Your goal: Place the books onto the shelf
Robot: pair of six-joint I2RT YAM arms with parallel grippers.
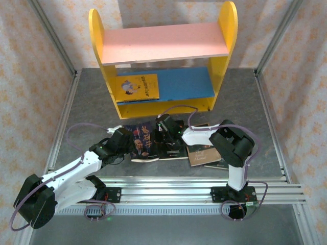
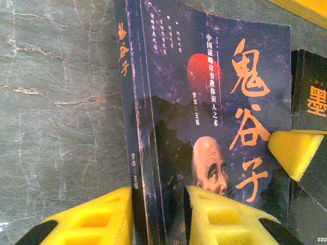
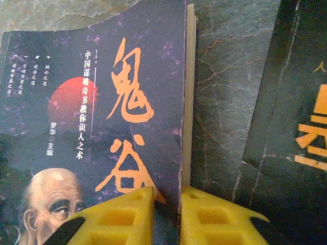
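While right end effector (image 3: 167, 204) is at edge of dark book (image 3: 102, 76) | left end effector (image 2: 156, 204): grip unclear | black book (image 3: 296, 168) beside

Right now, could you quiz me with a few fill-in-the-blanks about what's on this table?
The shelf has a ___ top board.
The yellow book lies on its ___ lower board.
The dark book shows a ___ man on its cover.
Missing words: pink, blue, bald.

Top view high, facing shelf (image 1: 163, 43), wrist views close, seemingly sharing dark book (image 2: 204, 76)
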